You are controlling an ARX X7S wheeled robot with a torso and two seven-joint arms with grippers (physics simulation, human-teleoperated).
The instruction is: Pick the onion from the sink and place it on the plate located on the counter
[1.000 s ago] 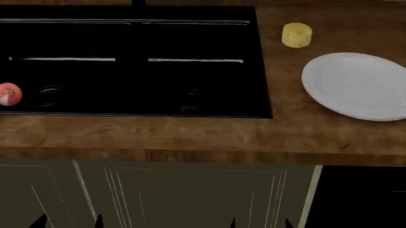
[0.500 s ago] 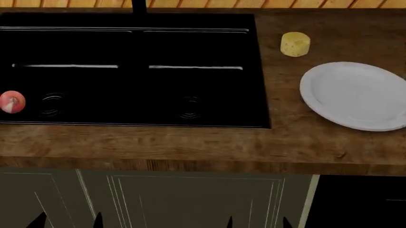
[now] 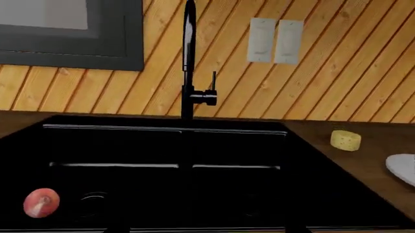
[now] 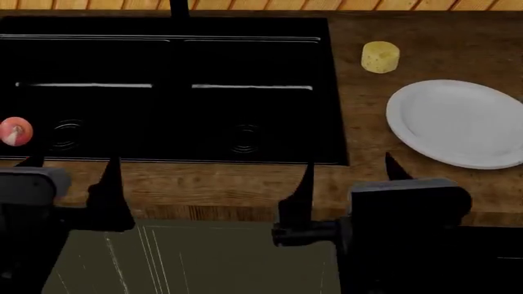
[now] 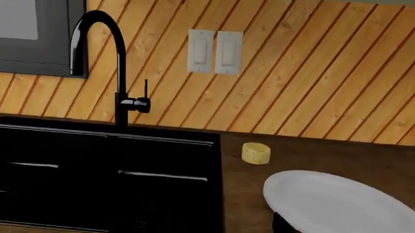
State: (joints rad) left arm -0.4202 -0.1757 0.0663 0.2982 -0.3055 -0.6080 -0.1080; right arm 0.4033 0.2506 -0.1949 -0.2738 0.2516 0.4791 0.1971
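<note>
onion (image 4: 16, 131) sits in sink (image 4: 245, 61); left tool (image 4: 70, 168) and right tool (image 4: 347, 168) gape, empty.

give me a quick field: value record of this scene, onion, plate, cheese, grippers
onion: in sink's left basin, beside a drain
plate: on counter, right of sink, bare
cheese: on counter, behind plate, apart from it
left gripper: jaws open, over counter's front edge, holding nothing
right gripper: jaws open, holding nothing

The plate (image 3: 403, 167) and the onion (image 4: 14, 131) are cut off by picture edges.
</note>
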